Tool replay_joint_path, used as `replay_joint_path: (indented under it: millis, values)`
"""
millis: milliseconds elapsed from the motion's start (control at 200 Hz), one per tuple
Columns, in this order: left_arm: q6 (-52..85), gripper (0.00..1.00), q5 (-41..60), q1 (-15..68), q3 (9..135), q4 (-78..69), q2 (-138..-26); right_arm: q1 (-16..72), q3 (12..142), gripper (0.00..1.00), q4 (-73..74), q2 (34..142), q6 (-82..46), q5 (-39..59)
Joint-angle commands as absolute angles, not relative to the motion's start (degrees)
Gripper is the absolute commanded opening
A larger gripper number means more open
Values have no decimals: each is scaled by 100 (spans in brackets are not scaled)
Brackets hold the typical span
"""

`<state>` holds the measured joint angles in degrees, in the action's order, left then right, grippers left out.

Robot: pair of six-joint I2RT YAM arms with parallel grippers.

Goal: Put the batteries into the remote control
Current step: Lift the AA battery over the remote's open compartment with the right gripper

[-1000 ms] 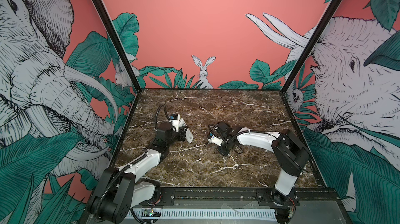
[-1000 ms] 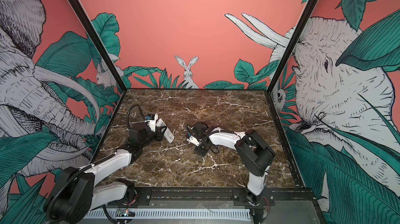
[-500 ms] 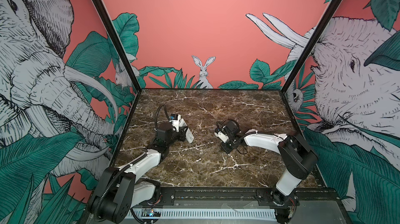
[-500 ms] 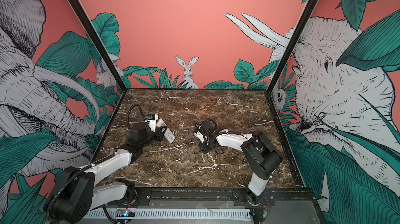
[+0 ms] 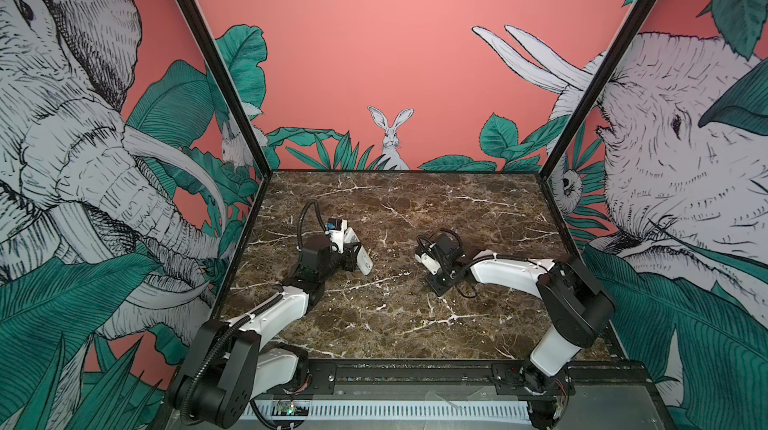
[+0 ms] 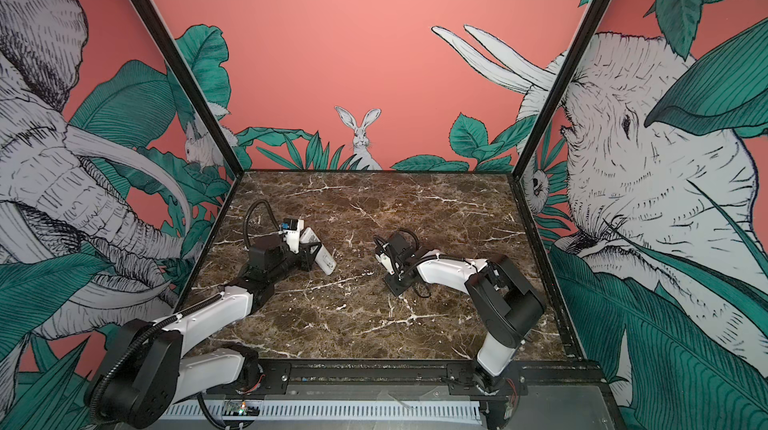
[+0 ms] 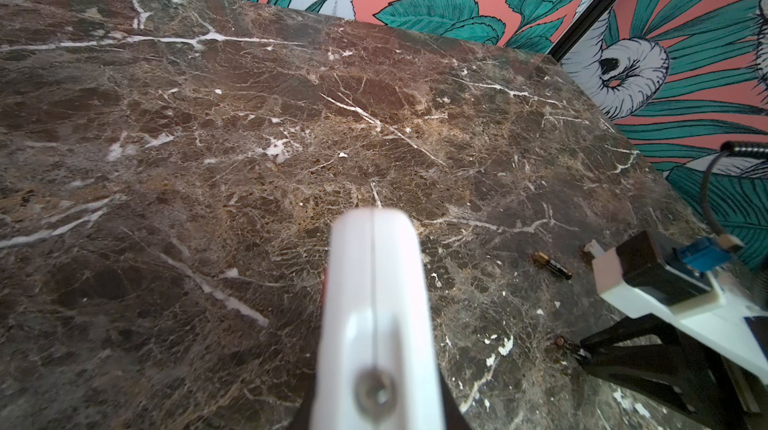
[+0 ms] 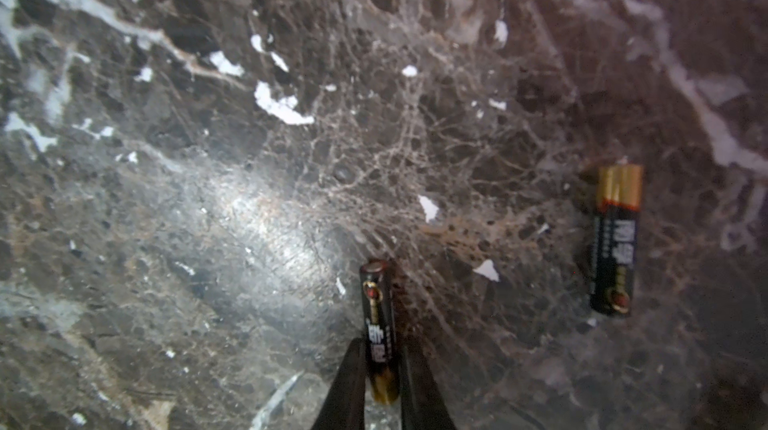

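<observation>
Right tool [image 8: 380,369] open around one battery [image 8: 379,324], second battery [image 8: 615,240] lying apart beside it

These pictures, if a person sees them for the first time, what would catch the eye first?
Probably the white remote control, held up off the marble table in the left gripper on the left of both top views. Next, in the right wrist view, a black and gold battery lying between the dark fingers of the right gripper, and a second battery lying loose on the marble nearby.
</observation>
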<state>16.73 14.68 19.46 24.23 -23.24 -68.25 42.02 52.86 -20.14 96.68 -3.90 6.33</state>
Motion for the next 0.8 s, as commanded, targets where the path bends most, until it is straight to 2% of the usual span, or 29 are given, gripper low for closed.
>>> replay_joint_path:
  millis: [0,155,475,795]
  values:
    - [1734,0,1655,1935,2489,-2112,-6849,4264,5241,13,-2254,9748,-339,519]
    - [1878,0,1870,1934,2558,-1995,-6814,4270,5153,10,-1975,9456,-336,690]
    - [2293,0,2461,1929,2924,-1557,-6601,4282,4803,9,-1191,8527,-273,1425]
    - [2931,0,3844,1875,3472,-1605,-6903,4496,4812,9,-372,7933,-596,2020]
